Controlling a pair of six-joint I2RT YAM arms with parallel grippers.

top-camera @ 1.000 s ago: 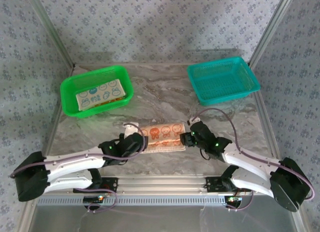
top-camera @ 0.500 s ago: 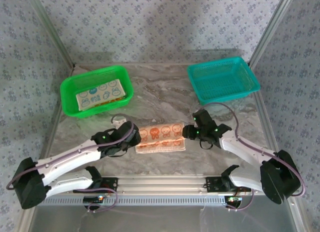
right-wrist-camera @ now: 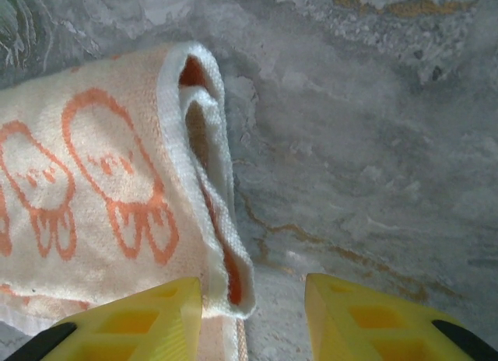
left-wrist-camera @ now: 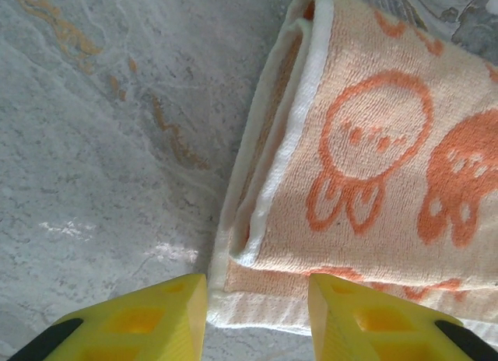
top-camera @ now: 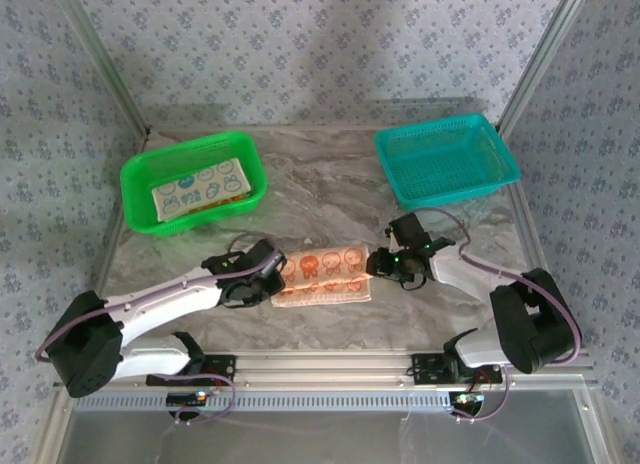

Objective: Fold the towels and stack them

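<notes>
Peach towel (top-camera: 322, 275) lies folded on the surface (top-camera: 330, 184), green basket (top-camera: 190, 144) beyond it to the left, and we hold left gripper (left-wrist-camera: 257, 303) and right gripper (right-wrist-camera: 253, 303) open astride its short ends, presumably to pinch both for another fold.

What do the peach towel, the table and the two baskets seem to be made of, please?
The peach towel looks like looped terry cloth, matte, with a white hem. The table seems marble-patterned stone or laminate: grey veining, faint glare. The green basket and teal basket look like moulded plastic mesh, slightly glossy.
</notes>
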